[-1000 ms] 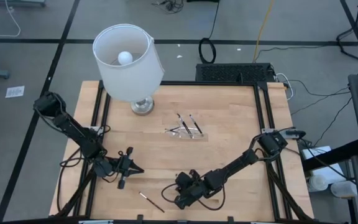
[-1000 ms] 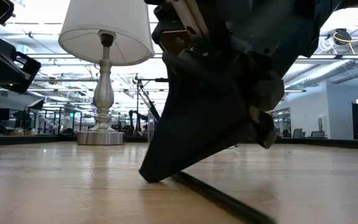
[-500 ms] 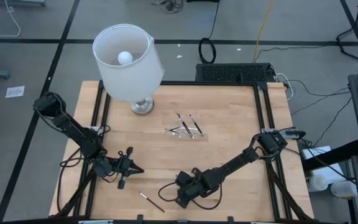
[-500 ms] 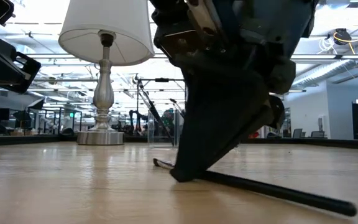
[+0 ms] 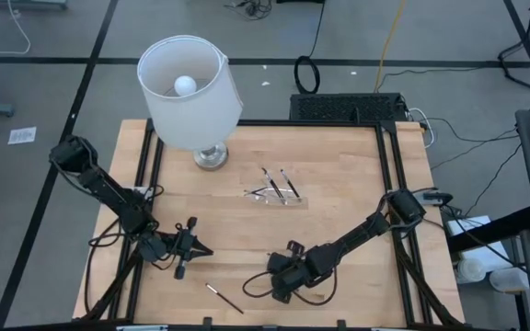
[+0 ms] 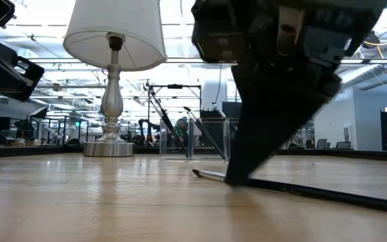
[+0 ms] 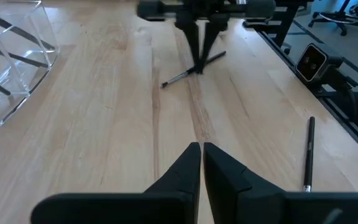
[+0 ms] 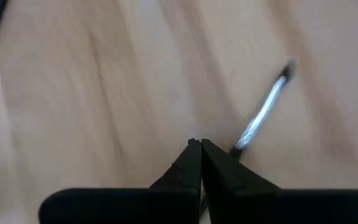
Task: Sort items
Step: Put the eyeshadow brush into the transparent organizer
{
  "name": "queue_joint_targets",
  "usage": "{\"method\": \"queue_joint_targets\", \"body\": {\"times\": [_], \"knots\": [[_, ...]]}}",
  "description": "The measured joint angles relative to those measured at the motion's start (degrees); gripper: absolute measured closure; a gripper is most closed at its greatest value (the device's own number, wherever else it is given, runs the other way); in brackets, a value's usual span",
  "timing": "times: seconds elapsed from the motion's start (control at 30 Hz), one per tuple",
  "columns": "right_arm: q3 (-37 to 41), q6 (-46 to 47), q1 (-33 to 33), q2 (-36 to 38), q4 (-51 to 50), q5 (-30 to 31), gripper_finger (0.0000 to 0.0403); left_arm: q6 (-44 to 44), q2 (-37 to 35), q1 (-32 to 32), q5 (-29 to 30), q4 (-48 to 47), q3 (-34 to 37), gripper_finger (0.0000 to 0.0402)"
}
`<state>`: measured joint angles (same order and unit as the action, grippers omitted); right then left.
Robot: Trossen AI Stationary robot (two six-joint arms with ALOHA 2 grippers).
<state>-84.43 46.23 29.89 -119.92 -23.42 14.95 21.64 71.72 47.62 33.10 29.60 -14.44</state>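
Note:
My right gripper (image 5: 282, 281) stands near the table's near edge with its fingers pointing down, shut, its tips on a thin dark stick (image 6: 314, 193) that lies flat on the wood, silvery end (image 6: 203, 175) free. A second stick (image 5: 221, 297) lies to its left, by the near edge. Several more sticks stand slanted in the small clear tray (image 5: 274, 195) at mid-table. My left gripper (image 5: 191, 248) waits shut, low over the table's left half. My right gripper comes from above, pointing down, and its shut fingertips (image 7: 198, 67) meet the stick near its silvery end, lying across it. In the right wrist view the stick's silvery end (image 8: 263, 112) comes out from under one finger. The stick lies on the table. Whether it is pinched, I cannot tell.
A white-shaded lamp (image 5: 191, 92) stands on its silver base (image 5: 211, 157) at the far left of the table. Black rails frame the table's sides. Bare wood (image 5: 339, 221) lies between the tray and my right arm.
My right gripper has moved toward the table's right edge, staying low with its tips on the wood. The stick under its tips has slid along with it and swung round on the table. My left arm has kept still.

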Motion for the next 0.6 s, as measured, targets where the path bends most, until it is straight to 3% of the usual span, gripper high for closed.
{"method": "queue_joint_targets", "body": {"times": [0.17, 0.27, 0.4, 0.6], "knots": [[-0.1, -11.2, 0.1, 2.9, 11.0, -0.2, 0.0403, 0.3, 0.0, 0.0, 0.0, -0.7, 0.0, 0.0376], [-0.3, -12.1, 0.3, 5.2, 12.5, -0.2, 0.0403, 0.6, 0.0, 0.0, 0.2, -1.1, 0.0, 0.0376], [-6.1, -4.9, 0.2, 6.4, 0.1, 0.7, 0.0403, 1.0, 0.0, 0.0, 0.4, -1.2, 0.0, 0.0376], [-16.8, 8.0, 0.3, 2.3, -26.8, -4.8, 0.0403, 1.2, 0.0, 0.0, 0.5, -1.4, 0.0, 0.0376]]}}
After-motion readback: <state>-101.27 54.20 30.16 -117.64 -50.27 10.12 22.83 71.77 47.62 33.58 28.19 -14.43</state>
